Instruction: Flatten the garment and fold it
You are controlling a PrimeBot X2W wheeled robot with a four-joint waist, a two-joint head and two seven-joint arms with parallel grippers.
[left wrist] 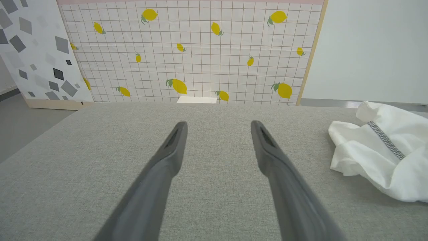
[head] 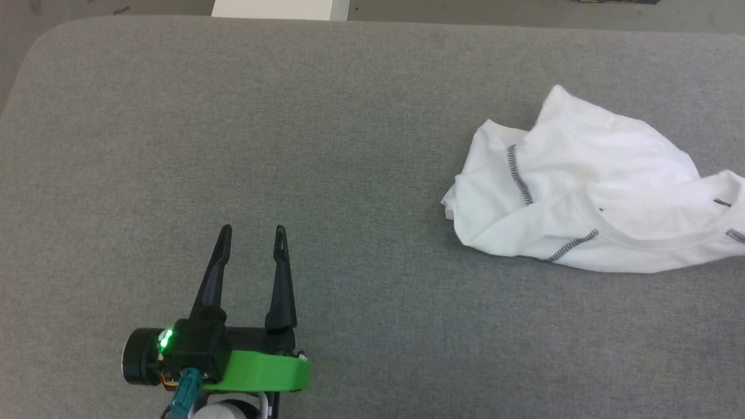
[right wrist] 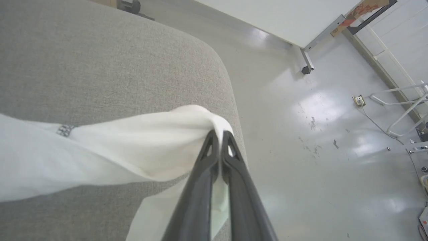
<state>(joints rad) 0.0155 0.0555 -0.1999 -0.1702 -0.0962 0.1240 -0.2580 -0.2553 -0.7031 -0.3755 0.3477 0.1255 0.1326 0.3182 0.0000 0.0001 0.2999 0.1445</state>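
At the counter's right edge, the shirt lies crumpled, with the right pincer clamped on a bunched corner. Left pincer spread wide, empty, over the counter's near left. Step: flattening, likely at its start. Next move probably needs a second hold on the shirt, then pulling apart.

free: grey table left, centre | obstacle: garment heaped right

Bright, even light — faint shadows, glare patches on the floor

White garment with grey-and-white stitching on a grey surface.
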